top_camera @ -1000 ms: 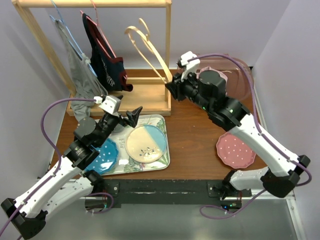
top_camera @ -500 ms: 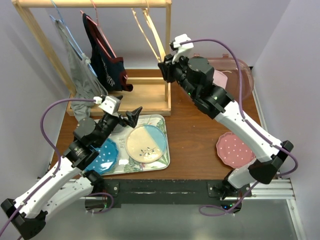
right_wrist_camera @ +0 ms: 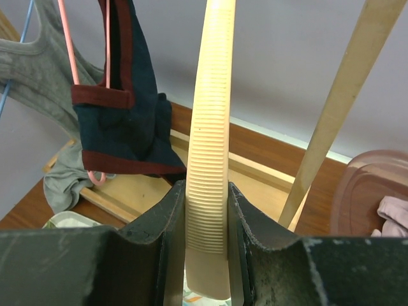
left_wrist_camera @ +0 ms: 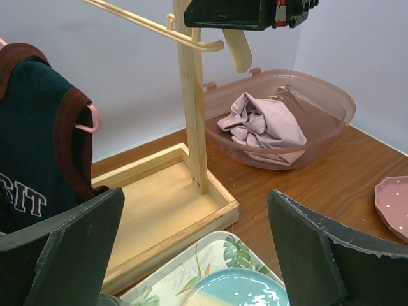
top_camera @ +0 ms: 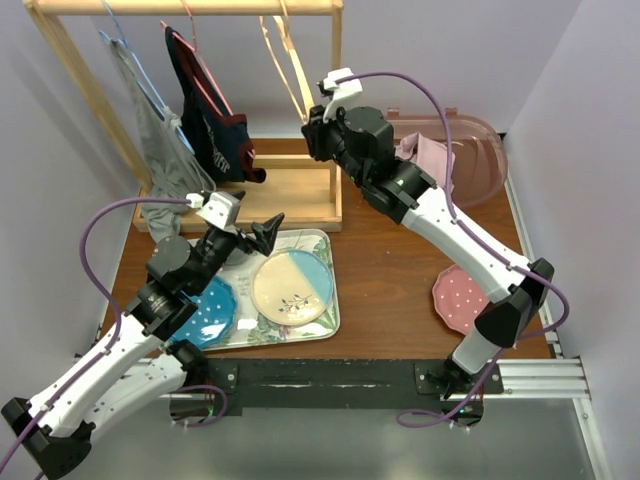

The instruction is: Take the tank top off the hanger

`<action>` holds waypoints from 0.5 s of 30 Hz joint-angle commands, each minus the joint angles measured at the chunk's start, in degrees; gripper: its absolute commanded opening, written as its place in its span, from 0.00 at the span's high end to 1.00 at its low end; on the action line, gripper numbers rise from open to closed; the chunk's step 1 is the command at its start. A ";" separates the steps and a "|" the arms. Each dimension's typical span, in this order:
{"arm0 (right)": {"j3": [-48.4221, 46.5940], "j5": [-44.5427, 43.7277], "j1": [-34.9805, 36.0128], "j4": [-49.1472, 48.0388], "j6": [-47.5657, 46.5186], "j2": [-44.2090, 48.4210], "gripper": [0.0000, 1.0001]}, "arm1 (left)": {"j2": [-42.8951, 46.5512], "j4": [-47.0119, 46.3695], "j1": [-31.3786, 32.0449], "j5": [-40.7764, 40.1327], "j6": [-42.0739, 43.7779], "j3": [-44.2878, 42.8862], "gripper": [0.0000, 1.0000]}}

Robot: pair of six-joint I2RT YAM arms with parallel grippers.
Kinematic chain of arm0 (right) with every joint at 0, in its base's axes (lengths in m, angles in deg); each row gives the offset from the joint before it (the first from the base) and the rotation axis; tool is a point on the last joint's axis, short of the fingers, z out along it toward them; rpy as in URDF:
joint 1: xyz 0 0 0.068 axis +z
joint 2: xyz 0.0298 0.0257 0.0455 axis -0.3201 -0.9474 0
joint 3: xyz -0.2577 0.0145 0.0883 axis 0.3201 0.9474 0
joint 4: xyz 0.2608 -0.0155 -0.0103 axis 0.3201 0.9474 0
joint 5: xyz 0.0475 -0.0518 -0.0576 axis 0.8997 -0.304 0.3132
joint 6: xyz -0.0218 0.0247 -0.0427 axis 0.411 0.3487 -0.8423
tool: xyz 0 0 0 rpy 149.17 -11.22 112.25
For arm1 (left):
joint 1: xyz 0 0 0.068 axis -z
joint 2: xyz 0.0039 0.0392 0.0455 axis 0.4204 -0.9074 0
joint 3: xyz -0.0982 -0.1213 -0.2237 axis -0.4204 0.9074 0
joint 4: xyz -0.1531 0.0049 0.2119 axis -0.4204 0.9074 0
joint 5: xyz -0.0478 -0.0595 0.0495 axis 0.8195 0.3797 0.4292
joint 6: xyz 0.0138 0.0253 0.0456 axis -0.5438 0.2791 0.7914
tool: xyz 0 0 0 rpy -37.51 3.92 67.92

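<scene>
Cream ribbed hanger (right_wrist_camera: 210, 159), bare, sits pinched in the right end effector (right_wrist_camera: 207, 213); the pink tank top (left_wrist_camera: 264, 124) lies bundled in a basin (left_wrist_camera: 331, 95) to its right. Best confirm the hanger rests on the rail (top_camera: 200, 6) above before releasing; left end effector (left_wrist_camera: 194, 252) gapes wide

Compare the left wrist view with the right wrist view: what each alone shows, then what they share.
Left wrist only: the pink dotted plate and the open left gripper. Right wrist only: the grey tank top. Both: the right gripper clamped on the ribbed cream hanger, the navy maroon-trimmed tank top, the wooden rack and the translucent pink tub.
</scene>
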 commanded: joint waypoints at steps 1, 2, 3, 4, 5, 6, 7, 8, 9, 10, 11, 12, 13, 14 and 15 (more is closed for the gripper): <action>-3.39 -2.17 -0.08 -1.55 2.51 1.57 0.82 | -0.28 -1.97 -0.22 0.08 0.56 -0.34 0.00; -2.69 -1.99 -0.08 -1.38 2.51 1.93 0.74 | -0.46 -1.97 -0.22 0.17 0.56 -0.34 0.00; -2.08 -1.82 -0.08 -1.38 2.16 2.37 0.68 | -0.55 -1.97 -0.22 0.17 0.56 -0.34 0.00; -1.55 -1.38 -0.08 -1.03 1.98 3.15 0.57 | -0.64 -1.97 -0.22 0.26 0.56 -0.34 0.00; -0.07 -0.16 -0.08 -0.85 1.89 4.81 0.53 | -0.72 -1.88 -0.22 0.52 0.56 -0.34 0.00; 1.08 0.98 -0.08 -0.67 1.89 6.22 0.50 | -0.81 -1.80 -0.22 1.48 2.21 -0.43 0.00; 2.48 2.39 -0.08 -0.32 1.89 7.54 0.42 | -0.90 -1.80 -0.22 2.01 2.40 -0.35 0.00; 5.63 4.23 -0.08 0.03 1.89 10.86 0.38 | -0.90 -1.71 -0.14 2.28 2.40 -0.43 0.00; 7.75 5.03 -0.08 0.03 2.50 12.72 0.34 | -0.90 -1.79 -0.14 2.89 2.31 -0.43 0.00; 10.12 6.08 -0.17 -0.40 2.85 14.66 0.28 | -0.81 -1.80 -0.14 3.16 2.23 -0.35 0.00; 15.37 7.40 -0.08 -1.02 3.38 17.11 0.23 | -0.81 -2.32 -0.14 3.42 2.23 -0.26 0.01; 18.12 10.20 -0.08 -1.37 4.17 21.14 0.20 | -0.99 -2.76 -0.14 3.25 2.23 -0.17 0.01; 20.49 11.35 -0.08 -1.55 4.78 23.35 0.13 | -1.16 -3.20 -0.14 2.90 2.31 -0.34 0.02; 24.78 13.02 -0.17 -1.20 5.14 25.20 0.11 | -1.42 -3.29 -0.14 2.46 2.05 -0.78 0.03; 26.74 15.65 -0.17 -0.59 6.10 28.96 0.09 | -2.38 -3.03 -0.14 0.89 2.05 -1.48 0.04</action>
